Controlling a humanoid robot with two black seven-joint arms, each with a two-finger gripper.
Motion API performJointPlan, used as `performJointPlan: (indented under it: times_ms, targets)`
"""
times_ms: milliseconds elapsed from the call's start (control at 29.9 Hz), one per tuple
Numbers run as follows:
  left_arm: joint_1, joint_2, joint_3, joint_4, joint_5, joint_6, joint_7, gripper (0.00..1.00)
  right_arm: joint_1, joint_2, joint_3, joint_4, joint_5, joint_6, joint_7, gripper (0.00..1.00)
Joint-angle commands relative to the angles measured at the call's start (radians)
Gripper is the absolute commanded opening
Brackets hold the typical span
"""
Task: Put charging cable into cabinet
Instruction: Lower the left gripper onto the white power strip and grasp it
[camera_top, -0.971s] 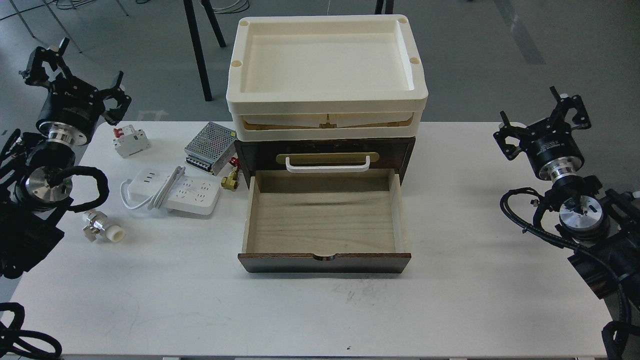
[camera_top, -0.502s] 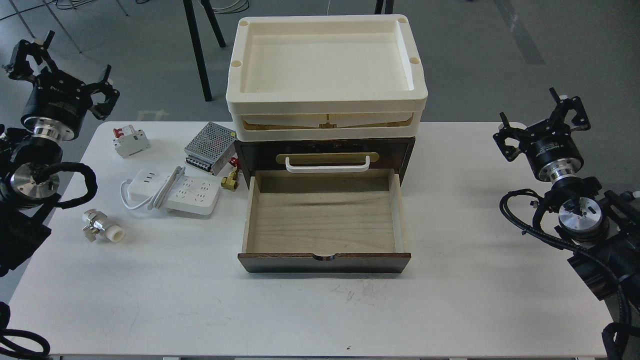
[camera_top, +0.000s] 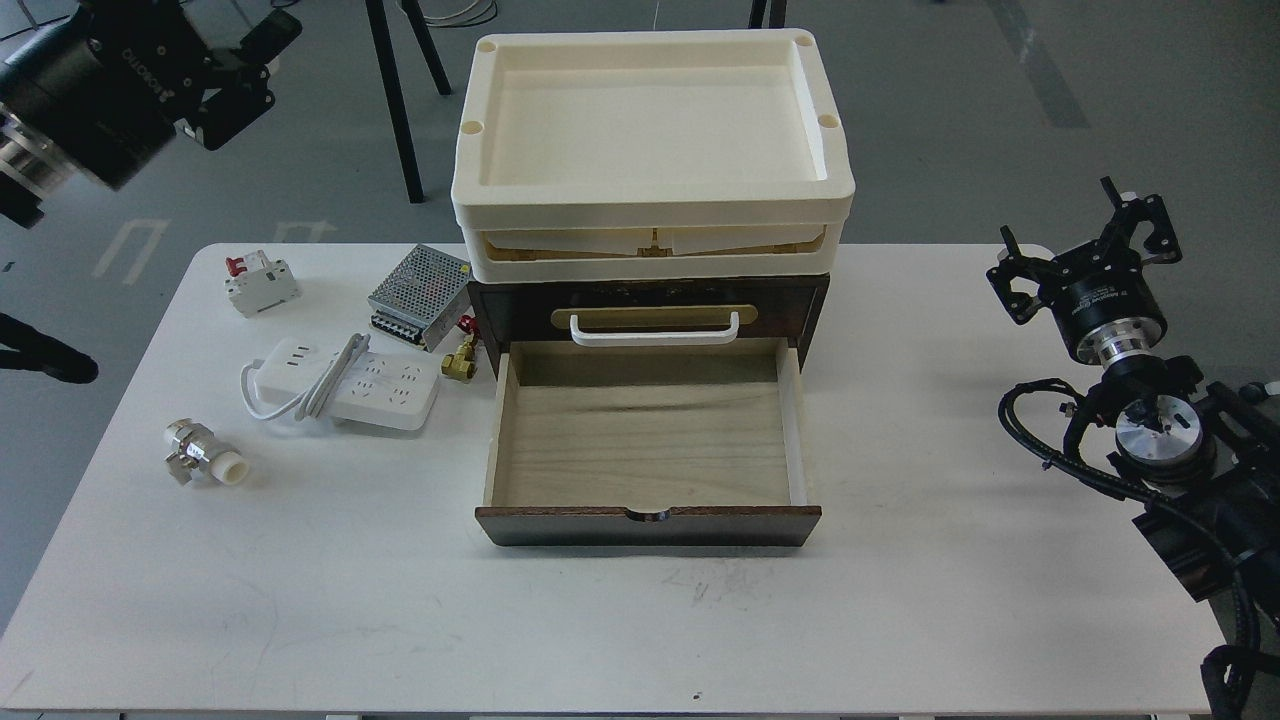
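One open drawer, one power strip lying on the table beside it, neither claw holding anything.

The power strip (camera_top: 342, 383), with its white cord looped over the middle, lies flat on the white table (camera_top: 900, 600), just left of the dark wooden cabinet (camera_top: 650, 310) and well clear of both arms. The cabinet's lower drawer (camera_top: 645, 440) is pulled out, showing bare pale wood inside; cream trays (camera_top: 650, 215) sit stacked on top. Near the strip are a perforated metal box (camera_top: 420, 283), a small breaker with a red switch (camera_top: 260, 282), a brass fitting (camera_top: 460, 362) and a metal valve (camera_top: 203, 455). The left claw (camera_top: 245, 70) is high at the upper left corner, and I cannot tell whether its fingers are apart. The right claw (camera_top: 1085, 250) hovers over the table's right edge, fingers spread apart.
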Motion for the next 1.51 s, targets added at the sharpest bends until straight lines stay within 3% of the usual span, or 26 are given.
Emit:
performJointPlan:
  times_ms: [0,134,301,435,670,971,1139,1306,1474]
  targets:
    - [0.006,0.037,0.061,-0.030,0.360,0.027,-0.004,0.99,-0.002,0.000,-0.002,0.000,0.000,0.000,0.000,1.00]
    - [0.012,0.020,0.153,0.022,0.780,0.044,0.002,0.99,-0.002,0.003,-0.002,0.000,0.000,-0.001,0.000,1.00]
    - [0.019,-0.107,0.282,0.212,1.056,0.112,0.028,0.98,0.000,0.003,-0.002,0.000,0.000,-0.001,0.000,1.00]
    - [0.019,-0.215,0.342,0.388,1.083,0.115,0.068,0.95,0.000,0.005,-0.003,0.000,0.000,-0.001,0.000,1.00]
    - [0.009,-0.414,0.365,0.715,1.083,0.115,0.073,0.87,0.000,0.005,-0.003,0.000,0.000,-0.001,0.000,1.00]
    - [0.000,-0.523,0.468,0.889,1.100,0.150,0.074,0.76,0.001,0.005,-0.008,0.000,-0.002,-0.001,0.000,1.00]
    - [-0.032,-0.563,0.540,0.973,1.131,0.214,0.071,0.60,0.003,0.005,-0.010,0.000,-0.002,-0.001,0.000,1.00]
    - [-0.041,-0.565,0.543,0.975,1.126,0.214,0.062,0.14,0.003,0.005,-0.010,-0.001,-0.003,-0.001,0.000,1.00]
    - [-0.041,-0.565,0.543,0.969,1.122,0.214,0.061,0.06,0.004,0.005,-0.010,-0.003,-0.005,-0.003,0.000,1.00]
